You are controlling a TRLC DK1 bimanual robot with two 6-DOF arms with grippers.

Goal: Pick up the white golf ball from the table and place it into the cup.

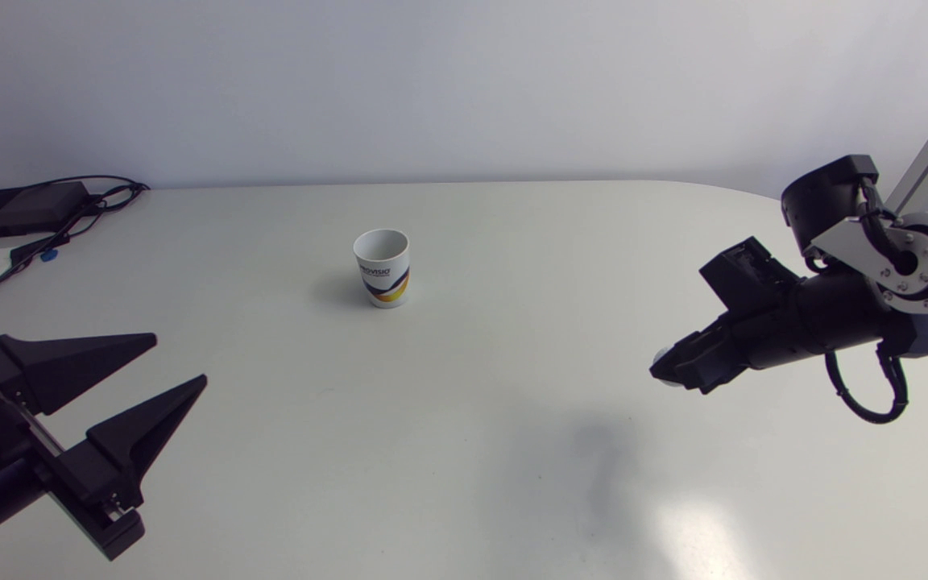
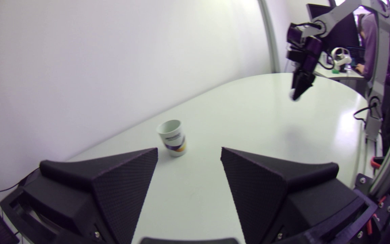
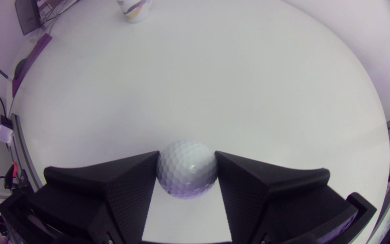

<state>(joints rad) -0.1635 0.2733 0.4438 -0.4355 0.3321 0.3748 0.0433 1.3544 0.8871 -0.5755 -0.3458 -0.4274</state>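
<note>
Gripping the golf ball (image 3: 186,169) from two sides, my right fingers (image 3: 127,176) are closed onto it and hold it clear of the counter (image 1: 464,483), well apart from the cup (image 1: 382,267), so I judge the carry across comes next. My left fingers (image 1: 69,362) rest spread wide with nothing between them, out of the way. The cup stands upright, mouth open. Its dark lettering above an orange swoosh I leave unread.
</note>
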